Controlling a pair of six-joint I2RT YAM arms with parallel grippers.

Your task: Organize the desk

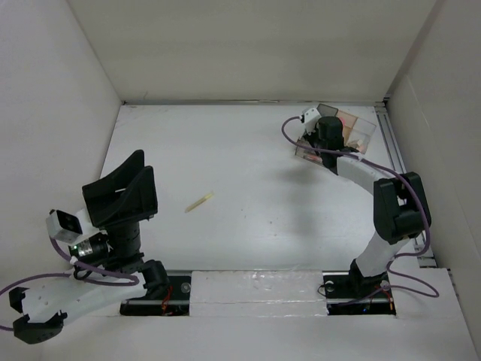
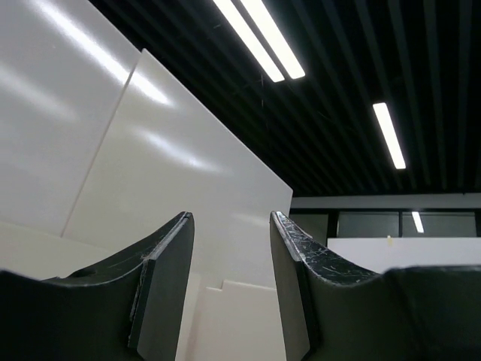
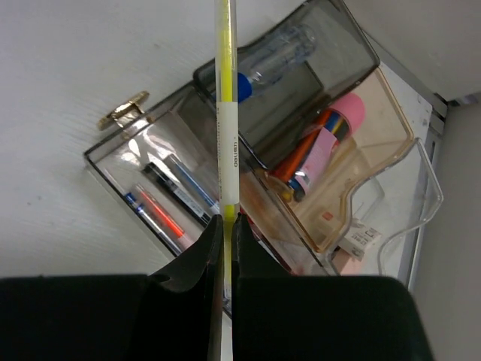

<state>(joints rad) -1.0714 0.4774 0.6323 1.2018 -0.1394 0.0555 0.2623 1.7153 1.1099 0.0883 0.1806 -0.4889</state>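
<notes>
The desk (image 1: 225, 150) spread white between your two arms. The clear organizer (image 1: 359, 128) sat at its far right corner, just beside the metal rail (image 1: 392, 150). Your right gripper (image 3: 226, 224) hung over that box, jaws pinched narrow on a thin yellow pen (image 3: 224, 105) that pointed out across the compartments.

To do the drop well, I judge you needed to line the pen up with the long slot holding the other pens (image 3: 161, 199). You then had to lower its tip inside the walls before releasing. Let go from high up and it could have bounced out.

Your left gripper (image 2: 229, 256) pointed upward, jaws partly apart with nothing between them. A small yellow stick (image 1: 200, 202) lay mid-desk, well apart from the box.
</notes>
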